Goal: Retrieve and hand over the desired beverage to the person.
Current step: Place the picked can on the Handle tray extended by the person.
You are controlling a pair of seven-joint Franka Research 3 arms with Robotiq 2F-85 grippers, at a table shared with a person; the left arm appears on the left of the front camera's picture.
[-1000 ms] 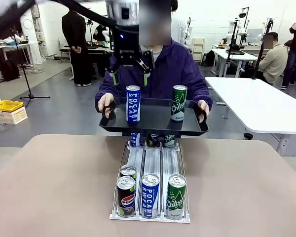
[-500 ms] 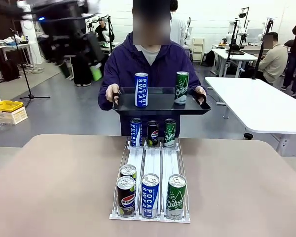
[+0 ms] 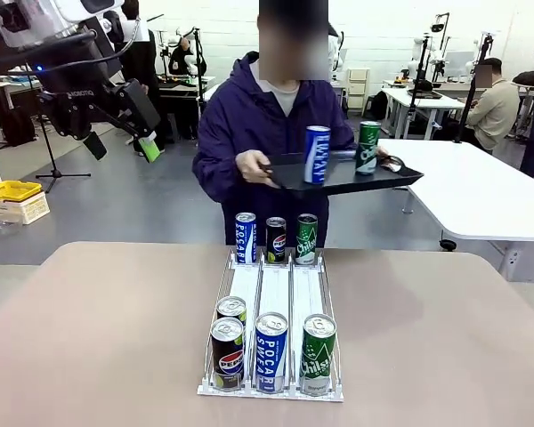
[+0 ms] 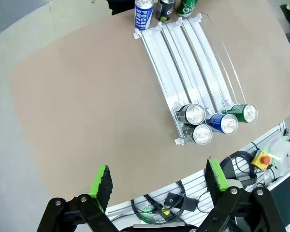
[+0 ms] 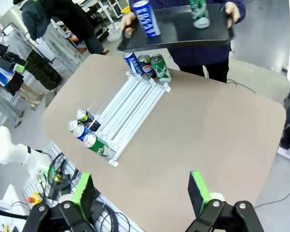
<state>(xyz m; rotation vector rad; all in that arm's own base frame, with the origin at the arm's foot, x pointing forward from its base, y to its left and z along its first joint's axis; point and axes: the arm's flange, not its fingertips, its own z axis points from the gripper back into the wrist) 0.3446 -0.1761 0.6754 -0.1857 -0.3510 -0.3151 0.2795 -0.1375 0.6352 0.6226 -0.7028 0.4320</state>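
Person (image 3: 267, 133): navy-purple hooded jkt, light shirt, holding black tray (image 3: 343, 175).

A yellow bin (image 3: 11, 190) sits on the floor far left, a white table (image 3: 481, 191) stands far right, and a seated figure (image 3: 494, 107) works at a desk beyond it.

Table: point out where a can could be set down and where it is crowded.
The table is bare left of the rack, out to its left edge, and equally bare right of it. Crowding is inside the rack: three cans stand at its far end, four cans at its near end. Only its middle lanes are open.
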